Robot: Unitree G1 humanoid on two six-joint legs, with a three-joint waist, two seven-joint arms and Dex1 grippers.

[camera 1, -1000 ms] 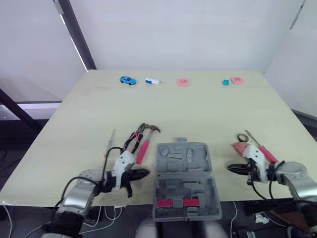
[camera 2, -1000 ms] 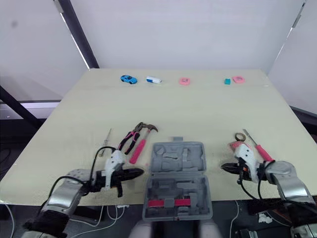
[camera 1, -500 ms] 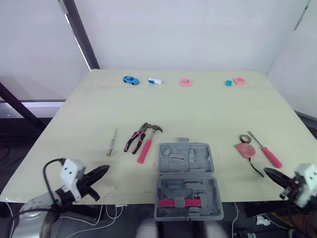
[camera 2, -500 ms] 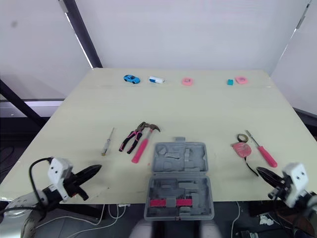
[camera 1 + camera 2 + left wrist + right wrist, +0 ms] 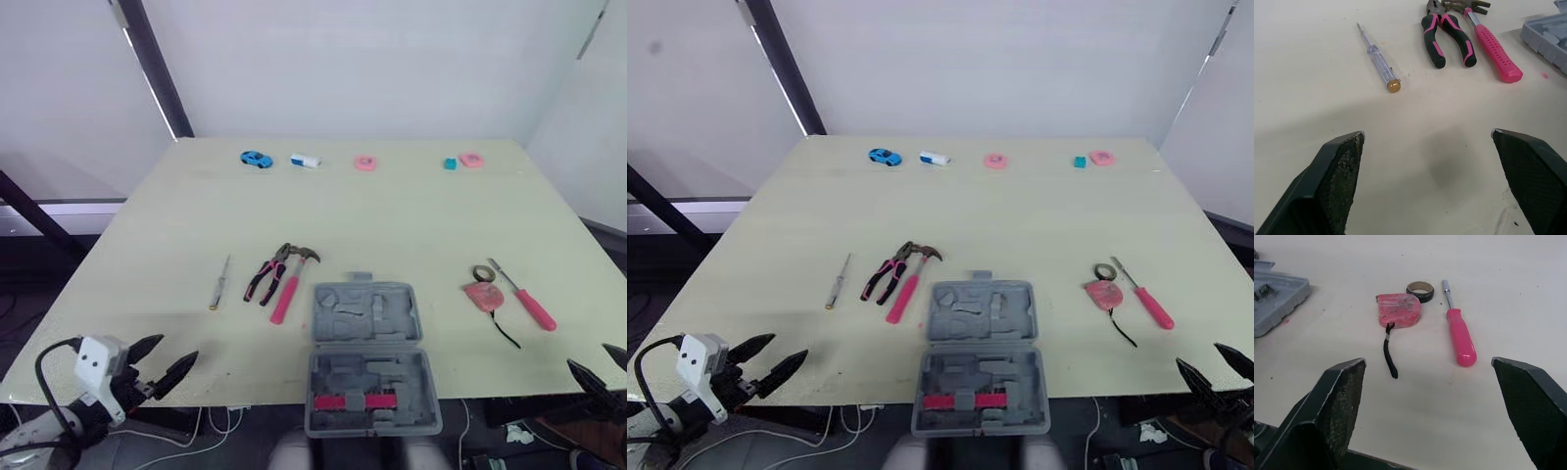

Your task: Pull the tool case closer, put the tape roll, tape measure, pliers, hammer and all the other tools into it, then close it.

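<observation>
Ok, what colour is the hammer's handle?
Bright pink; the hammer shows best in the left wrist view.

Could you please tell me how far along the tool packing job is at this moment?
Done: the tool case sits open at the near edge of the table. In hand: nothing; the left gripper and right gripper are both open and empty. Left: tape roll, tape measure, pink screwdriver, pliers, hammer and clear screwdriver all lie outside it, then closing.

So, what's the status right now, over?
Left gripper and right gripper open, empty. Tool case open. Hammer, pliers left of it; tape measure right. Nothing in the way.
</observation>
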